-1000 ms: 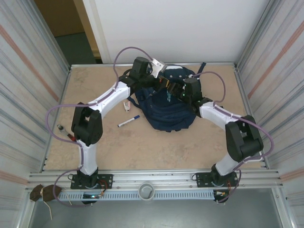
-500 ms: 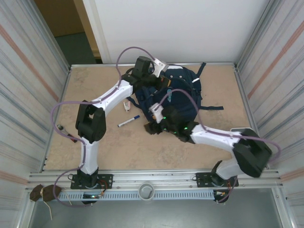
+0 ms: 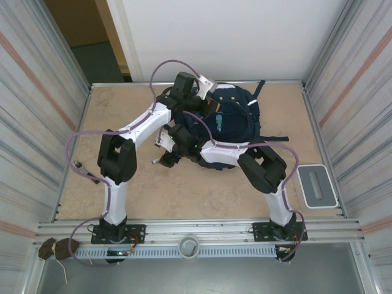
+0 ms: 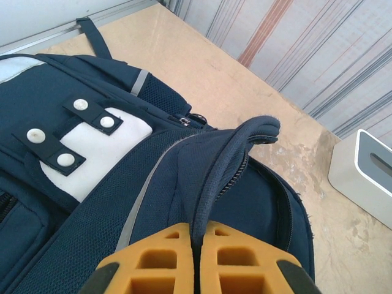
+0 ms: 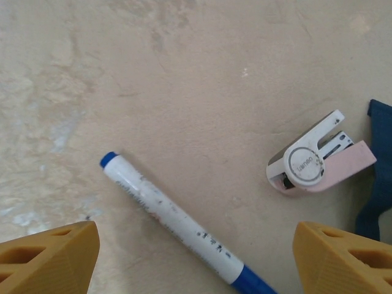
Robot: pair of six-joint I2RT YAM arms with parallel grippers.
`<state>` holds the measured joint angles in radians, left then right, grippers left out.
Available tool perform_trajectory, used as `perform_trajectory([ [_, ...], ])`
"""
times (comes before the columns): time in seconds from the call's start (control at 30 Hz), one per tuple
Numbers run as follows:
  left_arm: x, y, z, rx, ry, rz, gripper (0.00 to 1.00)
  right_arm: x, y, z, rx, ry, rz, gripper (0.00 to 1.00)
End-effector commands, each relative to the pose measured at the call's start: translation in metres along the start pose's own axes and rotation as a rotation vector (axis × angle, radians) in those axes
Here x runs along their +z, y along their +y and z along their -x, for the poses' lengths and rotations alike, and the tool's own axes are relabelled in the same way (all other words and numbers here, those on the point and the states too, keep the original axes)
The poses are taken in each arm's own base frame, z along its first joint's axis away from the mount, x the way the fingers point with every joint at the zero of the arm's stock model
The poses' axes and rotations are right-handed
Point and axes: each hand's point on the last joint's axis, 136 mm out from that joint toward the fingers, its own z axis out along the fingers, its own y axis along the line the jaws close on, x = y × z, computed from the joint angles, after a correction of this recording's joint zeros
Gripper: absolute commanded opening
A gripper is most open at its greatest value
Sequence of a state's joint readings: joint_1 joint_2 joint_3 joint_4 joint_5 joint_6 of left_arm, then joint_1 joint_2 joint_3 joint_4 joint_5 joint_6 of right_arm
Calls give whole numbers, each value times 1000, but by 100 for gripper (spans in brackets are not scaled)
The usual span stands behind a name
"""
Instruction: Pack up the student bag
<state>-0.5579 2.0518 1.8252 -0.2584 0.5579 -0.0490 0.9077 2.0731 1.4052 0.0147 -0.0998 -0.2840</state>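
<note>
Navy student bag point(image 3: 231, 117); white marker point(image 5: 177, 226), blue caps; pink-white stapler point(image 5: 313, 162).

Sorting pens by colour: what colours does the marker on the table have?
The marker is white with blue ends, clearest in the right wrist view.

The student bag point(image 3: 239, 119) lay at rear centre of the worktop point(image 3: 196, 196). Just left of it lay a marker point(image 5: 177, 226) and, probably, a stapler point(image 5: 312, 162), apart. A box point(image 3: 316, 187) stood far right.

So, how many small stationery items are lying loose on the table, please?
2: a white, blue-capped marker below the right gripper, and a white-and-pink stapler beside the navy fabric backpack; others may be hidden.
</note>
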Motion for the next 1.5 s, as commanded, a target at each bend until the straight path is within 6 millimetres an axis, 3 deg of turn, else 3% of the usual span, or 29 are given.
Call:
perform_trajectory([
  [0.0, -6, -12, 25, 68, -68, -27, 0, 15, 3, -15, -33, 71, 76, 82],
  [0.23, -6, -15, 24, 87, -68, -36, 0, 42, 2, -30, -39, 167, 104, 80],
  [0.47, -7, -15, 23, 94, -67, -34, 0, 50, 13, -42, -32, 251, 170, 70],
  [0.6, -9, -15, 25, 104, -72, -27, 0, 52, 16, -56, -44, 318, 172, 55],
  [0.83, -9, -15, 25, 105, -71, -24, 0, 35, 21, -54, -62, 330, 163, 26],
  [0.97, -11, -15, 27, 109, -76, -15, 0, 17, 23, -50, -56, 313, 143, 12],
  [1.1, -13, -15, 30, 106, -83, -8, 0, -15, 30, -40, 13, 237, 128, 4],
  [1.23, -14, -14, 33, 96, -85, -6, 0, -63, 31, -34, 121, 135, 81, 3],
  [1.33, -16, -14, 35, 92, -85, -5, 0, -104, 27, -42, 224, 83, 45, 2],
  [1.47, -19, -14, 37, 90, -93, -5, 0, -160, 7, -48, 405, -6, 1, 2],
])
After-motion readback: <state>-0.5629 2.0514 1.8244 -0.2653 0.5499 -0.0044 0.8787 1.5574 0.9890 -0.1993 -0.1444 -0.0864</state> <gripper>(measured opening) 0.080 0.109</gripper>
